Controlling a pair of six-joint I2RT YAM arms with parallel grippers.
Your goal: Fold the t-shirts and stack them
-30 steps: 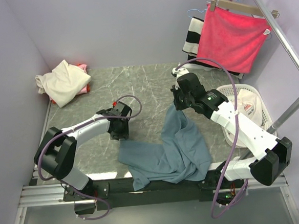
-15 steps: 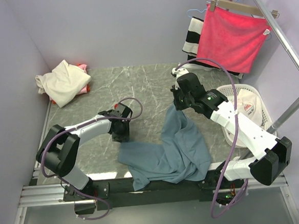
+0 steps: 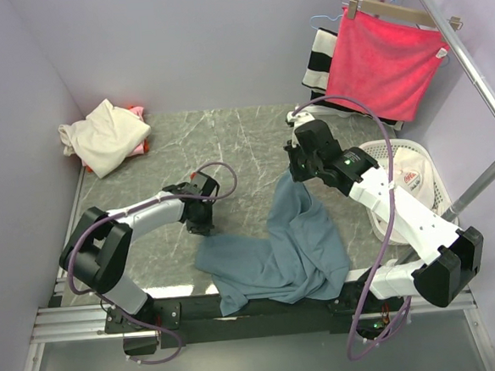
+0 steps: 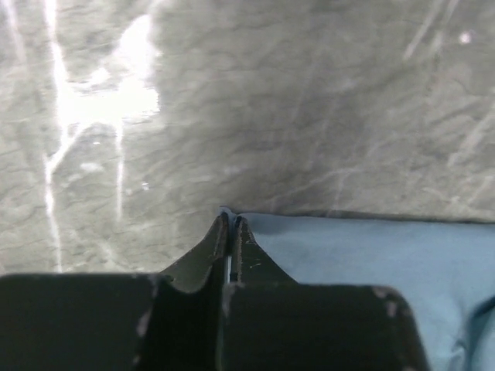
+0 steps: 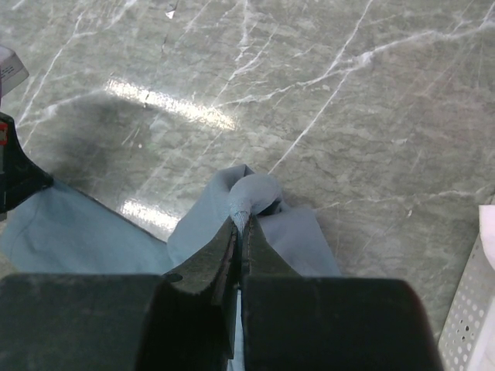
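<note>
Where the tabletop (image 3: 228,144) meets its near edge, the blue-grey t-shirt (image 3: 274,256) lies crumpled, its lower part hanging over that edge. Left pincer (image 3: 201,229): closed, tips pinching the shirt's left corner flat against the marble. Right pincer (image 3: 296,175): closed tight on a bunched fold of the same shirt, held raised above the surface so the cloth drapes down from it. Right side, beyond the right arm: perforated white basket (image 3: 439,191) containing the white t-shirt (image 3: 404,170) with red print. Far left corner: cream t-shirt (image 3: 108,136) heaped on the pink t-shirt (image 3: 139,146). Far right: bright pink-red towel (image 3: 383,61) on a hanger (image 3: 388,7), striped cloth (image 3: 319,57) just beside it.
</note>
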